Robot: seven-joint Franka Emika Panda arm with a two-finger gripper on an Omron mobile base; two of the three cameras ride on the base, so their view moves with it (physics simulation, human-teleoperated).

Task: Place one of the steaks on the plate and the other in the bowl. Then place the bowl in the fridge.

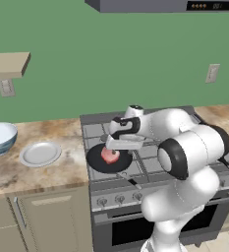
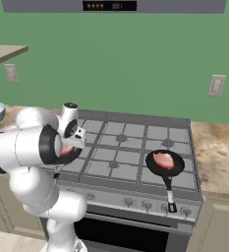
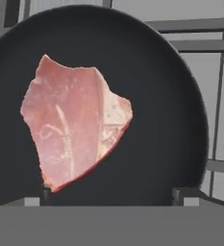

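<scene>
One steak, pink-red with a pale edge, lies flat in a black frying pan on the stove's front left burner. My gripper hangs open just above it, one fingertip by the meat's near tip, the other over bare pan, and not touching it. From the left base view the gripper hovers over that steak. The other steak rests in a second black pan on the front right burner. The white-grey plate and the blue-patterned bowl stand empty on the counter left of the stove. The fridge is out of view.
The stove has grey grates and a row of knobs along its front. The right pan's handle sticks out toward the front edge. A wooden shelf hangs on the wall above the bowl. More stone counter lies right of the stove.
</scene>
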